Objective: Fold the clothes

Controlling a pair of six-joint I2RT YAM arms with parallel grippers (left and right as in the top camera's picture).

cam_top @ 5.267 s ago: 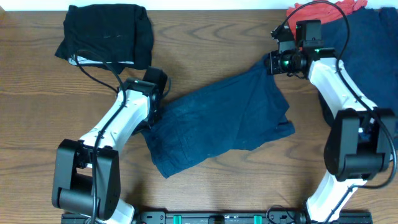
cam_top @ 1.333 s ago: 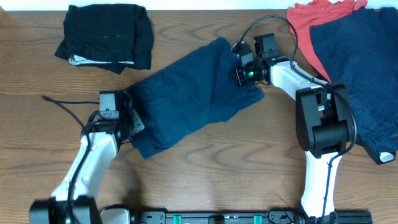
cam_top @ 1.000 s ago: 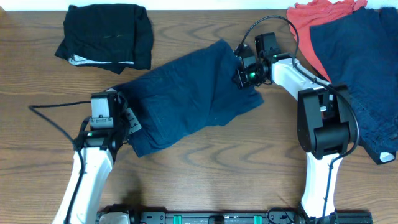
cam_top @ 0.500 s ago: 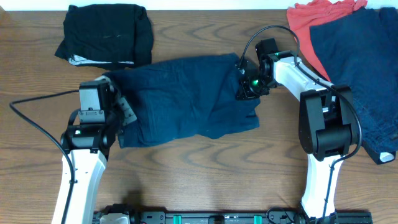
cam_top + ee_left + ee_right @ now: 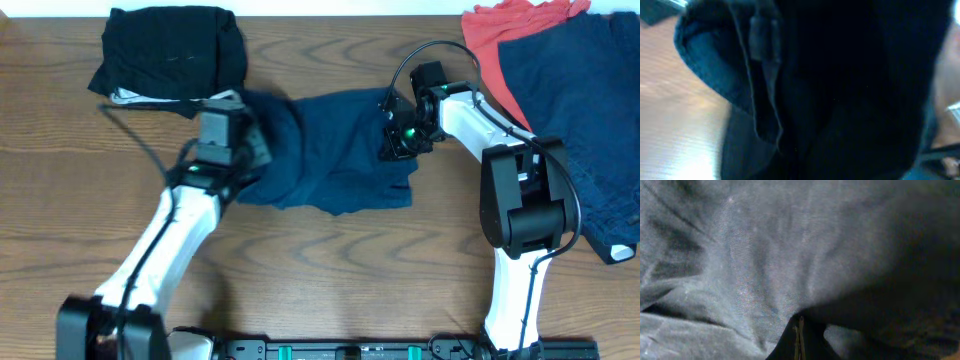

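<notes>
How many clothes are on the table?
4: black clothes top left, navy trousers in the middle, a coral red piece top right, and a navy piece partly over it. More may hide underneath.

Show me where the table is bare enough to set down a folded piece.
Widest bare wood: front table between left arm and right arm, below the navy garment. Also left of the left arm, below the black garment. Crowded: right edge, with coral garment and navy pile.
</notes>
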